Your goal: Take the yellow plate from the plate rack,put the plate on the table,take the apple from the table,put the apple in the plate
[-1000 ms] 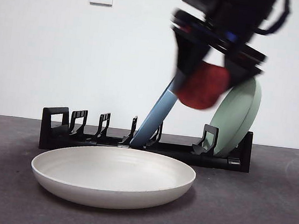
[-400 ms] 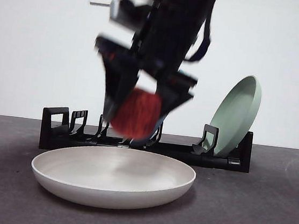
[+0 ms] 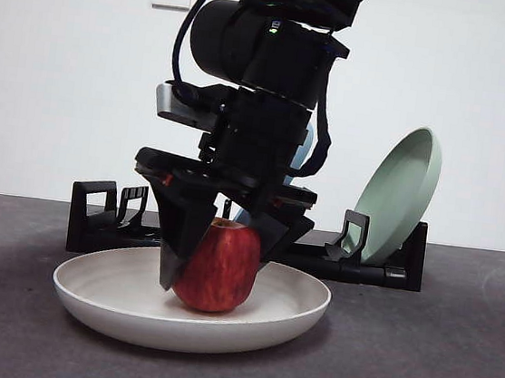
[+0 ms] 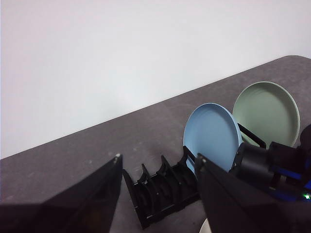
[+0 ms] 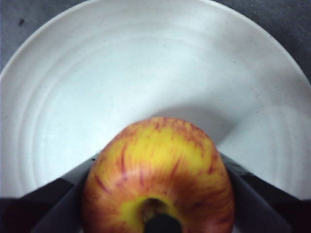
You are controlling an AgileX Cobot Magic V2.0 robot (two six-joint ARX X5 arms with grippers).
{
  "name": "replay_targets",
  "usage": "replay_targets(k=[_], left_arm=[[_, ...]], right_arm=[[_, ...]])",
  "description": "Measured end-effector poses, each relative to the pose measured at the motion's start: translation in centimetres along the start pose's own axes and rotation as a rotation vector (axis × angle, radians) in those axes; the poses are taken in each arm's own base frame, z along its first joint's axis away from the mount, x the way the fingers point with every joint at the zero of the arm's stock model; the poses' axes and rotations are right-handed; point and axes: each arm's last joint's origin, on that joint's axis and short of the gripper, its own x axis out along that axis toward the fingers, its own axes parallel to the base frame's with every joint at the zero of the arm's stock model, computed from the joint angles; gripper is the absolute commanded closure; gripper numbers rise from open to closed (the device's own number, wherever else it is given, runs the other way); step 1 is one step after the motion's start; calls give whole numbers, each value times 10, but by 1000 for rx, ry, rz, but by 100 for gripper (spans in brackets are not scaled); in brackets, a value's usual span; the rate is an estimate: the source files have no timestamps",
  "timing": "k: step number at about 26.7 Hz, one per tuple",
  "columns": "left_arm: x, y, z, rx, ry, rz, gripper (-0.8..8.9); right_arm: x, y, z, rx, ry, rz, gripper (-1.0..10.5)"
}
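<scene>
The right end effector (image 3: 217, 262) is pinching the apple (image 3: 218, 265) between its jaws, the apple sitting upright inside the yellow plate (image 3: 293, 314) on the counter (image 3: 434, 356). The left end effector (image 4: 158, 167) is hanging spread apart high off to the side of the plate rack (image 4: 160, 191).

The apple (image 3: 218, 267) is dark red, streaked over yellow-orange around its stem dip, and sits in a cream, faintly speckled yellow plate (image 3: 113, 294). Behind, at one o'clock, a sage green plate (image 3: 403, 192) and a light blue plate (image 4: 212, 134) stand in the black plate rack (image 3: 94, 217).
</scene>
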Motion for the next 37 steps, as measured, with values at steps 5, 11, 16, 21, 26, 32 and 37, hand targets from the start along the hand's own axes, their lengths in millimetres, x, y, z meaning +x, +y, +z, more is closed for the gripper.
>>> replay_targets(k=[5,11,16,21,26,32,37], left_arm=[[0,0,-1,8,10,0,562],[0,0,-2,15,18,0,562],[0,0,-3,24,28,0,563],[4,-4,-4,34,41,0,563],[17,-14,-5,68,81,0,563],[41,-35,-11,148,160,-5,566],[62,-47,-18,225,231,-56,623]], right_arm=[[0,0,0,0,0,0,474],[0,0,0,0,-1,0,464],[-1,0,1,0,-2,0,465],[-25,1,8,-2,-24,0,473],[-71,3,15,-5,-136,2,476],[-125,-4,8,-3,-257,-12,489],[-175,-22,-9,49,-345,-46,883]])
